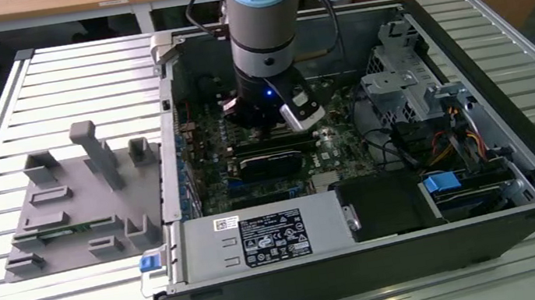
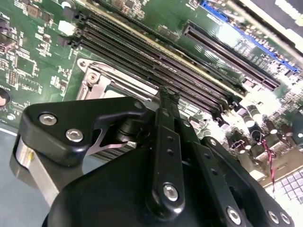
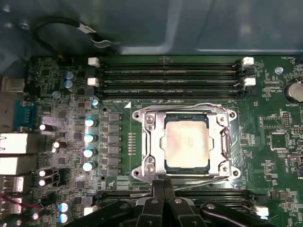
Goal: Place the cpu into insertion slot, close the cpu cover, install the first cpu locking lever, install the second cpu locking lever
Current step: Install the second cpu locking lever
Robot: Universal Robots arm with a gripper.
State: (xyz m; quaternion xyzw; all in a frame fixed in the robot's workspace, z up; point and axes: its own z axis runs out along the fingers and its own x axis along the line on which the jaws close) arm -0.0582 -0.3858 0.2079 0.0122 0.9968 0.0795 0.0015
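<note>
Setting: slatted metal bench [image 1: 47, 78] carrying an open computer case [image 1: 388, 259], with a grey fixture block [image 1: 78, 216] at the left of the exterior view.
Cpu: the cpu [image 3: 186, 143] lies flat in the insertion slot [image 3: 166, 166], at the centre of the first wrist view, its pale metal face up and square to the socket.
Cpu cover: the cpu cover [image 3: 150, 144] appears to be down around the chip, its window framing the metal face; a corner of the frame [image 2: 94, 82] also shows at the middle left of the second wrist view.
Levers: thin wire levers run along the upper edge [image 3: 189, 107] and the lower edge [image 3: 199, 178] of the cover; I cannot tell whether either is hooked under its catch.
Board: green motherboard [image 3: 274, 123] with long black memory slots [image 3: 170, 78] above the socket.
Gripper: the gripper [image 3: 163, 182] sits at the lower centre of the first wrist view, its fingertips together and pressed shut, holding nothing visible, just at the lower lever beside the cover's edge.
Arm: in the exterior view the arm [image 1: 266, 24] reaches down from the top centre into the case.
Step in hand: placing and covering look done; judged from the tip's position, the work is on a locking lever.
Next move calls for: a steady sideways and downward push on thin springy wire, keeping the tip off the chip and the board.
</note>
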